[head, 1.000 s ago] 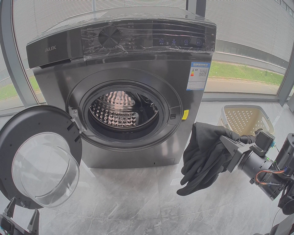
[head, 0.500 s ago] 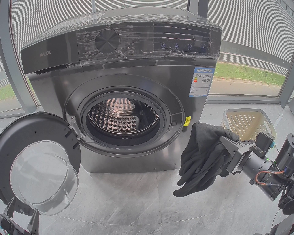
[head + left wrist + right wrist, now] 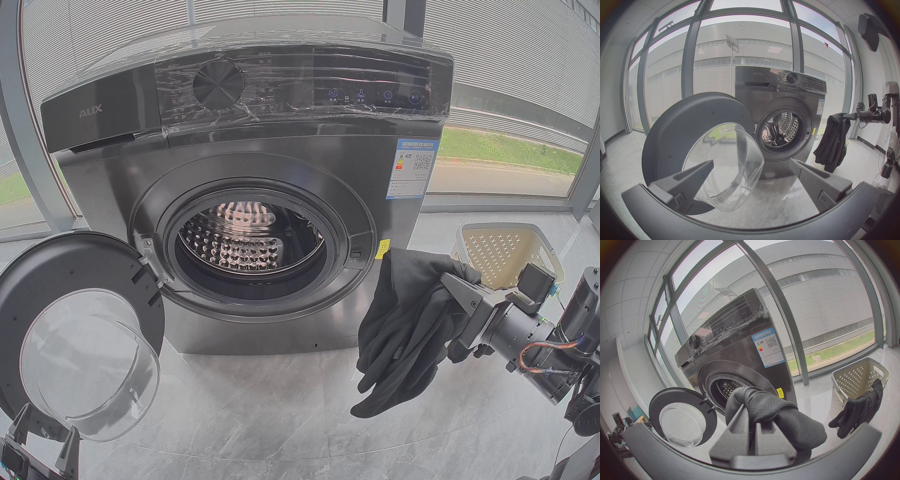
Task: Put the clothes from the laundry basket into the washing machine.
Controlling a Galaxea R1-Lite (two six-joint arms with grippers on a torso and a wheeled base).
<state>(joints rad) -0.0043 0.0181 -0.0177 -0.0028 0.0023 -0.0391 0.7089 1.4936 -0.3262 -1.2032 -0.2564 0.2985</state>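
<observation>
You are carrying the dark garment (image 3: 400, 325) in the right pincer (image 3: 753, 418). Its fingers are pressing together on a bunched fold near the top of the cloth. Gripping high is letting the rest hang in one long drape, and it appears to be clearing the floor (image 3: 262, 406) rather than dragging.

The garment is hanging in the air just beside the right front corner of the washing machine (image 3: 250, 144), between the laundry basket (image 3: 506, 247) and the drum opening (image 3: 250, 240). It is not yet in line with that opening. I judge you are midway through the transfer, with the cloth out of the basket and the insertion yet to come.

The door (image 3: 75, 325) is hanging wide open on its left hinge, so it is leaving the round mouth unobstructed for an approach from the right.

The left pincer (image 3: 751, 162) is sitting low by the door with its fingers spread wide and gripping nothing. It seems to be parked clear of the loading path.

Another dark piece (image 3: 859, 410) is draping over the basket's rim, so more is waiting after this one.

For the next move, you are likely needing to bring the bundle across and deep into the drum. The loose lower end could snag on the opening's lip or trail outside.
</observation>
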